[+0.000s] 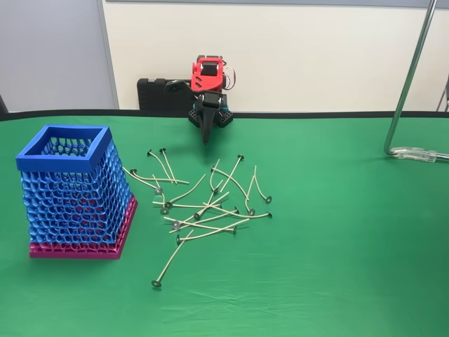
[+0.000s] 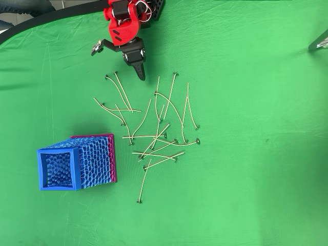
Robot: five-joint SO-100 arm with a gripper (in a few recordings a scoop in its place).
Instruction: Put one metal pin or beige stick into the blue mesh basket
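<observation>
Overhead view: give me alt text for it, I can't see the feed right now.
A loose pile of beige sticks with dark disc heads lies on the green table. The red arm's end effector points down just above the pile's top edge, holding nothing. The blue mesh basket stands lower left, apart from the sticks.

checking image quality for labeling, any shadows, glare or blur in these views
Fixed view: even soft light, sharp, only a faint shadow at the tall blue honeycomb-mesh basket. Overhead view: brighter green cloth with creases showing, basket appears to lean from perspective, thin beige sticks crisp, no glare.
</observation>
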